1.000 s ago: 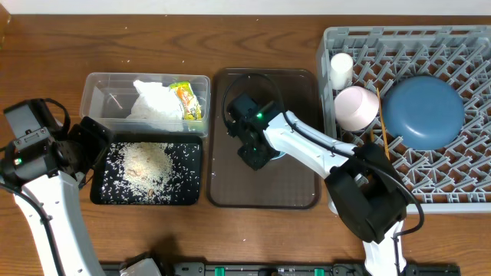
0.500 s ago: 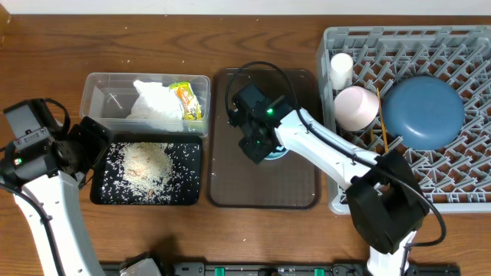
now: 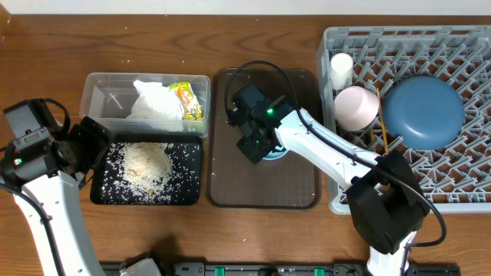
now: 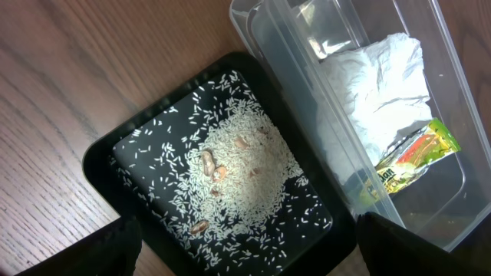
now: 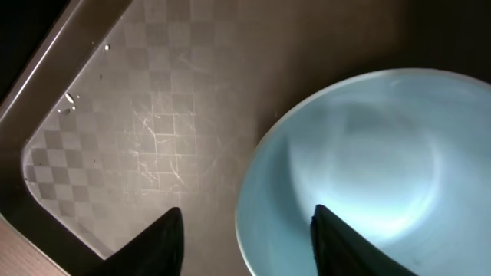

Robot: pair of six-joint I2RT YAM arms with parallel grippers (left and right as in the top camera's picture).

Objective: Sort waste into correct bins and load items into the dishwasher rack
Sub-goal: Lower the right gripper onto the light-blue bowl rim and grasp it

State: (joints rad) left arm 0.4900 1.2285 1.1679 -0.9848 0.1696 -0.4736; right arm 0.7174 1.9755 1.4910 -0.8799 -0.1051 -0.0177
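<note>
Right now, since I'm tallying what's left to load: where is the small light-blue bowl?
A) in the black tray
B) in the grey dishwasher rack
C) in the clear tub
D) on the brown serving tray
D: the light-blue bowl sits on the brown serving tray, right below the right gripper, as the right wrist view shows.

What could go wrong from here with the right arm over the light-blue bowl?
The fingers of the right gripper straddle the rim of the light-blue bowl; that edge pinch may slip or tilt the bowl over the brown tray. The dishwasher rack already holds the white bowl and dark-blue plate near that side; setting down could bump them.
</note>
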